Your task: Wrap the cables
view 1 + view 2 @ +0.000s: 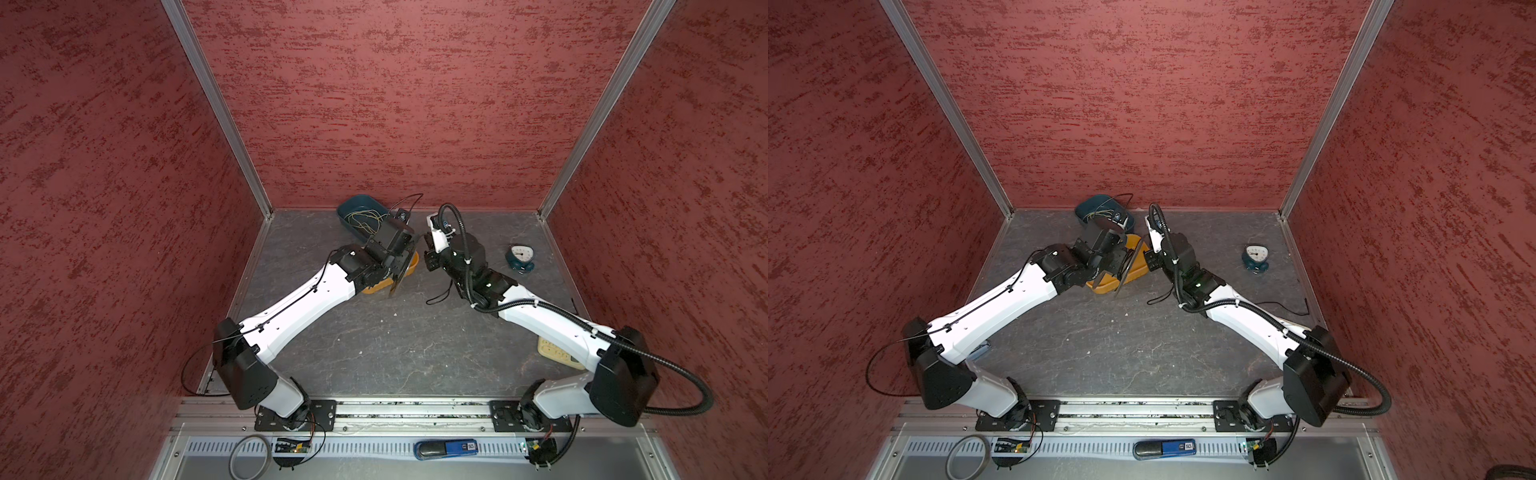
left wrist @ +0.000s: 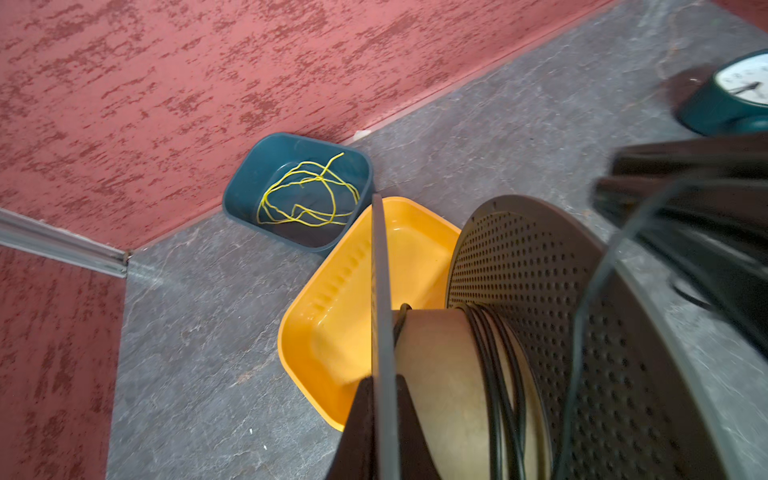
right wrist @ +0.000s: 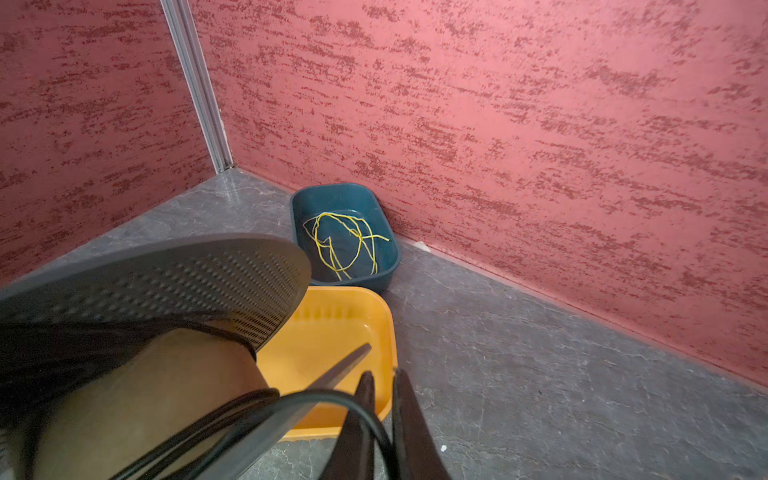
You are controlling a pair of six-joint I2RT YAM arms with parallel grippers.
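Note:
A dark grey spool point(image 2: 540, 291) with perforated flanges and a tan core hangs over the yellow tray point(image 2: 328, 332). My left gripper point(image 2: 382, 378) is shut on the rim of one flange, which shows edge-on in the left wrist view. Several turns of the thin black cable point(image 2: 494, 374) lie round the core. In the right wrist view the cable point(image 3: 332, 397) leaves the core and runs down between the fingers of my right gripper point(image 3: 382, 374), which is shut on it, close beside the spool point(image 3: 187, 282). In both top views the grippers meet at the spool point(image 1: 401, 274) point(image 1: 1127, 266). A slack loop of cable point(image 1: 1158, 299) trails on the table under the right wrist.
A teal bin point(image 2: 249, 178) with a tangled yellow-green wire point(image 2: 307, 199) stands against the back wall, touching the tray. A teal clock point(image 1: 519, 257) sits at the right. A beige object point(image 1: 552, 349) lies under the right arm. Red walls close in three sides.

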